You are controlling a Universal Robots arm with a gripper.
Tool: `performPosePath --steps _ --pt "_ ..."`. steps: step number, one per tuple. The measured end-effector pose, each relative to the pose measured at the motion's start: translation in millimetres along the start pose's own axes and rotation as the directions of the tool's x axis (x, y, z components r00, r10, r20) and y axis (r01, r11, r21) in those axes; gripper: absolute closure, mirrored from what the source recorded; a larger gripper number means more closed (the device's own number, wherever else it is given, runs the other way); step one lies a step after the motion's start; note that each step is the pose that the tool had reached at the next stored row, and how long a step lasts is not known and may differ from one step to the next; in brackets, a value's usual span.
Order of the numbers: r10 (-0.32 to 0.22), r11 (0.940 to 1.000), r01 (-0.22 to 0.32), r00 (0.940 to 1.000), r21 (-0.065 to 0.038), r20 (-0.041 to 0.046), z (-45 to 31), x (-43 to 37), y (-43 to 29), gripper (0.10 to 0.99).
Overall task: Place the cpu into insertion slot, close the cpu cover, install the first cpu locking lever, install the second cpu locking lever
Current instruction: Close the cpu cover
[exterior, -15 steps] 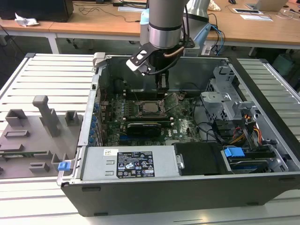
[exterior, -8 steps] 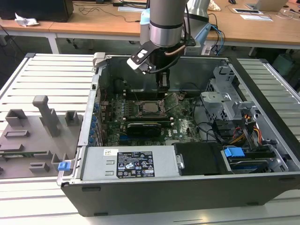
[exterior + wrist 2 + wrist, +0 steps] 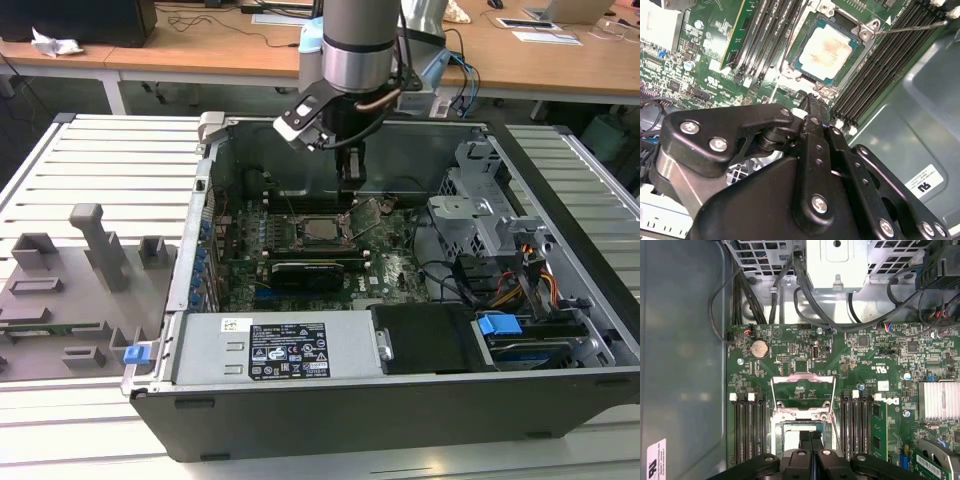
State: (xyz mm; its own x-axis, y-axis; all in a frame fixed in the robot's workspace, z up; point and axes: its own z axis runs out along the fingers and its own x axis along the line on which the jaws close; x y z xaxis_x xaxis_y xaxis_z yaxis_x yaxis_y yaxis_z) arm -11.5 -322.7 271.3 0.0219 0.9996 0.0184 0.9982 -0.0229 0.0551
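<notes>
The cpu (image 3: 827,46) sits in the insertion slot (image 3: 866,30), at 7 o'clock from the fingers (image 3: 350,183) in the exterior view. The fingers are pressed together and empty. The cpu cover (image 3: 802,377) is flipped open.

We saw the cpu (image 3: 829,46) wearing a pale silvery top with a faint tan blotch, edged in teal. The circuit board (image 3: 790,347) was deep green, flecked with tiny silver and black parts, and the memory slots (image 3: 880,65) ran in black stripes. The cpu cover (image 3: 802,377) gleamed silver. The pincer (image 3: 812,102) was matte black, dotted with bright screws. A blue tab (image 3: 498,325) popped against the dark grey case (image 3: 400,410), on a pale ribbed worktop (image 3: 110,160).
</notes>
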Motion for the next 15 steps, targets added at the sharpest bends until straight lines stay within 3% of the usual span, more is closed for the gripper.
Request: performPosePath --steps 15 --pt "0.000 1.0000 0.000 1.0000 0.000 -0.0001 -1.4 0.4 16.0 0.976"
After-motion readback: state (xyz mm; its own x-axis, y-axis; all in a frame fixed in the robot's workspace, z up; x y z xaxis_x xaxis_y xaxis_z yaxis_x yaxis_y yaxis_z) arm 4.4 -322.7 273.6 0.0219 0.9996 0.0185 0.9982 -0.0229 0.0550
